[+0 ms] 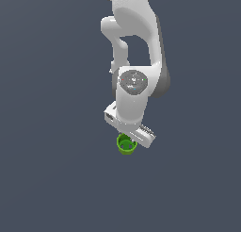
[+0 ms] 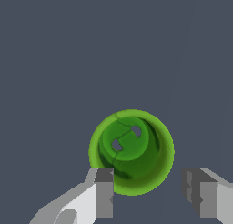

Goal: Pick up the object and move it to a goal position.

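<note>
The small bright green cup-like cylinder with a hollow top (image 2: 131,151) stands upright on the plain slate-grey surface (image 1: 47,179), which fills both views with no edge or corner in sight, so its place can only be given as directly beneath the white robot arm (image 1: 134,47). Seen from the wrist view, the cup's interior is open and holds nothing loose; its floor is a paler green disc with two small grey openings through which the surface below seems to show, and a darker shadow runs round the inner wall. The white tool (image 2: 152,196) hangs over the cup with its jaws spread wide, but narrower than the cup itself. One grey-tipped finger (image 2: 104,193) overlaps the cup's rim in the picture, while the other (image 2: 200,193) stands clear of it; whether either touches the cup cannot be told, and nothing is gripped. In the exterior view, the cup shows just below the flat white body of the tool, with nearly all of its rim and hollow visible. The arm's top is cut off by the picture's upper edge. A round grey cap on the wrist joint carries tiny coloured specks too small to read, and no legible writing appears anywhere.
</note>
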Robot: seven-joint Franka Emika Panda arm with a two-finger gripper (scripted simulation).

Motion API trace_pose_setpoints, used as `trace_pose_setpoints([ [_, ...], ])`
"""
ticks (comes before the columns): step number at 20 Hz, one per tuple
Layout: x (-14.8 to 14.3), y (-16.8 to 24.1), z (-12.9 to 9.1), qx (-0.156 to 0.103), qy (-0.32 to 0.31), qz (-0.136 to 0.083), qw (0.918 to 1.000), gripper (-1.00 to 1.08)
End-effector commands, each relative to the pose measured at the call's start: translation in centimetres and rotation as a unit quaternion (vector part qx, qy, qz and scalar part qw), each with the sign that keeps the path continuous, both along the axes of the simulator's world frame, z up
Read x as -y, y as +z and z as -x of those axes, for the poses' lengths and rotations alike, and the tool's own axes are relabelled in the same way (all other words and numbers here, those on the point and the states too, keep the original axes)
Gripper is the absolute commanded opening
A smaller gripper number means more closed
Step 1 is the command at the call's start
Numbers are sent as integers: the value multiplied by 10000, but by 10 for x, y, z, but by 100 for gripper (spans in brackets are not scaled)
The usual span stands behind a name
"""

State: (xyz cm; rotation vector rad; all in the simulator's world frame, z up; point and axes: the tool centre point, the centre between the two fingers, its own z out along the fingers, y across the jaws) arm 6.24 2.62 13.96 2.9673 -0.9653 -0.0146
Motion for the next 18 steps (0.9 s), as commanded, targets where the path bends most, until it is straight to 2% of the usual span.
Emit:
trace_pose_setpoints([
  [1, 0, -3, -4, -15, -335, 29, 9994, 28],
  [9, -2, -14, -18, -45, -1365, 139, 9905, 28],
  [18, -6, -26, -31, -44, -2461, 284, 9688, 28],
])
